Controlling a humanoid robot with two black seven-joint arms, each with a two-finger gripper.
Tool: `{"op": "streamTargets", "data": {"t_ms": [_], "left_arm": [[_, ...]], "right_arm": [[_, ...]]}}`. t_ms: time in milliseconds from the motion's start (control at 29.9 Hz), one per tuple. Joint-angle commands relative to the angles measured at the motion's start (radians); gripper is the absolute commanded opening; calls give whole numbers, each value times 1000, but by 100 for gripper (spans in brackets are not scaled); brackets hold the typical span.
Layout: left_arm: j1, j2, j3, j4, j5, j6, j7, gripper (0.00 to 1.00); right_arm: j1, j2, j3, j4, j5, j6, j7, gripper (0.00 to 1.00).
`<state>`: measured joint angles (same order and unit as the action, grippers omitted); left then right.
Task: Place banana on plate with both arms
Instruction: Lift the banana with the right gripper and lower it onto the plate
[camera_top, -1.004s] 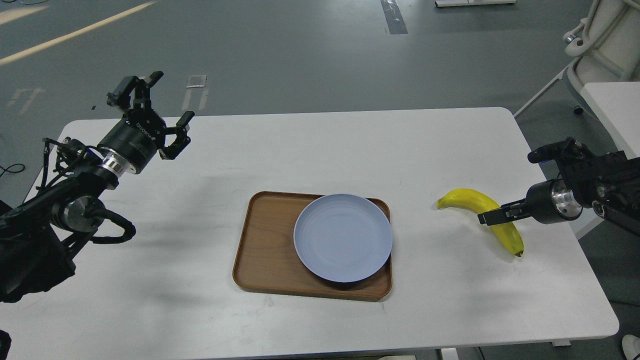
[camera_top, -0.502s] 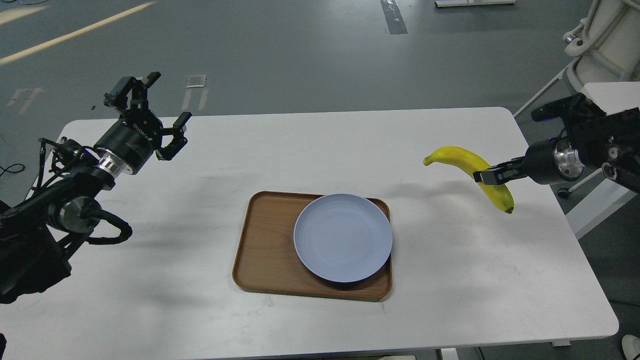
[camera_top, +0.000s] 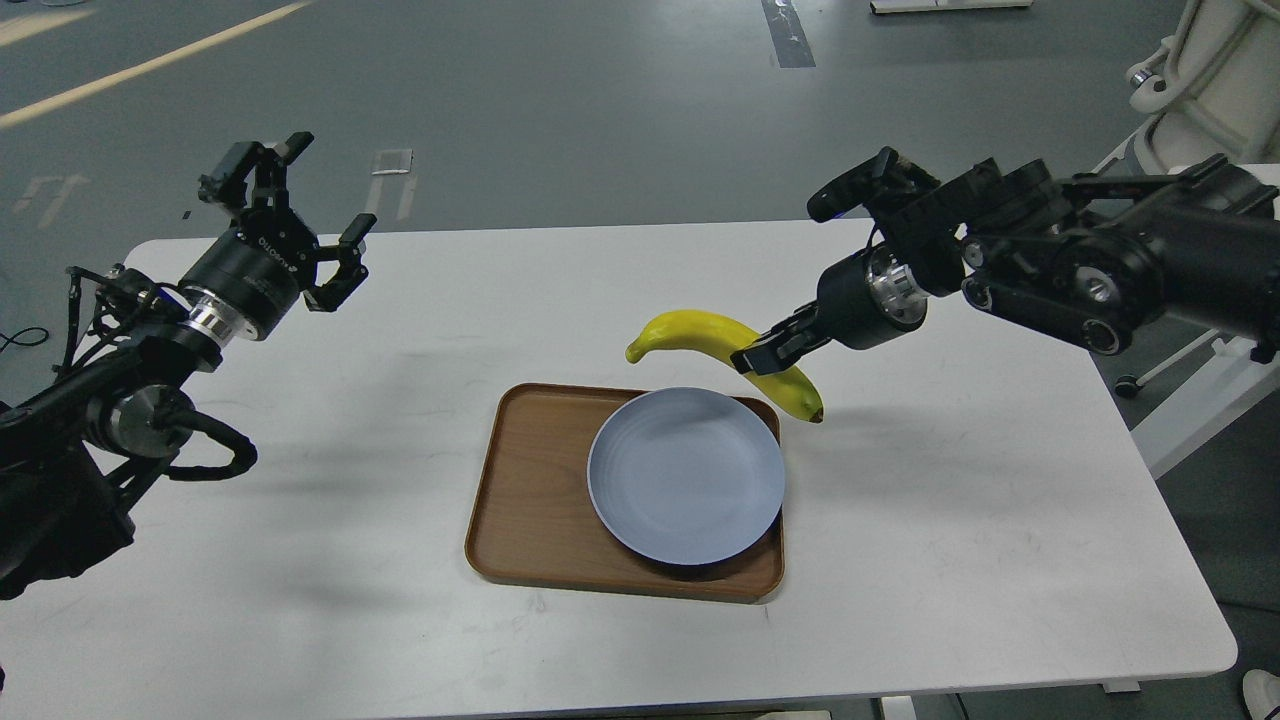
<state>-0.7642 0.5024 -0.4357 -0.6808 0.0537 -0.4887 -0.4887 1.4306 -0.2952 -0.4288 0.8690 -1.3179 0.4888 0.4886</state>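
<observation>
The yellow banana (camera_top: 700, 335) hangs in the air above the far edge of the pale blue plate (camera_top: 685, 475), held near its middle. My right gripper (camera_top: 760, 357) is shut on the banana, its arm reaching in from the right. The plate rests on the right part of a brown tray (camera_top: 530, 490). My left gripper (camera_top: 300, 225) is open and empty, raised over the table's far left corner, far from the plate.
The white table (camera_top: 950, 520) carries the tray at its middle. A white chair base (camera_top: 1200, 90) stands on the floor beyond the table's right corner. The grey floor lies behind the table's far edge.
My right gripper has lifted the banana off the table at the right and carried it left to above the plate's far edge. My left gripper has drifted slightly up and left.
</observation>
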Motion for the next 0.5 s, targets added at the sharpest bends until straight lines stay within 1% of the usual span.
{"op": "streamTargets", "data": {"t_ms": [0, 201, 234, 268, 301, 368, 402, 435, 469], "left_arm": [[2, 11, 0, 0, 0, 0, 0, 99], [2, 4, 0, 1, 0, 0, 0, 99], [2, 4, 0, 0, 0, 0, 0, 99], [2, 4, 0, 0, 0, 0, 0, 99], [2, 5, 0, 0, 0, 0, 0, 99], [2, 7, 0, 0, 0, 0, 0, 99], [2, 7, 0, 0, 0, 0, 0, 99], [2, 7, 0, 0, 0, 0, 0, 99], [2, 7, 0, 0, 0, 0, 0, 99]], "right_arm": [[-32, 54, -27, -22, 2, 0, 0, 0], [-82, 111, -28, -51, 3, 0, 0, 0], [-84, 113, -28, -54, 3, 0, 0, 2], [-88, 114, -27, -61, 3, 0, 0, 23], [-90, 114, -27, -61, 3, 0, 0, 34], [-90, 116, -22, -62, 32, 0, 0, 62], [-88, 114, -22, -62, 43, 0, 0, 72], [-85, 113, -21, -61, 67, 0, 0, 92], [-85, 113, -21, -61, 68, 0, 0, 92]]}}
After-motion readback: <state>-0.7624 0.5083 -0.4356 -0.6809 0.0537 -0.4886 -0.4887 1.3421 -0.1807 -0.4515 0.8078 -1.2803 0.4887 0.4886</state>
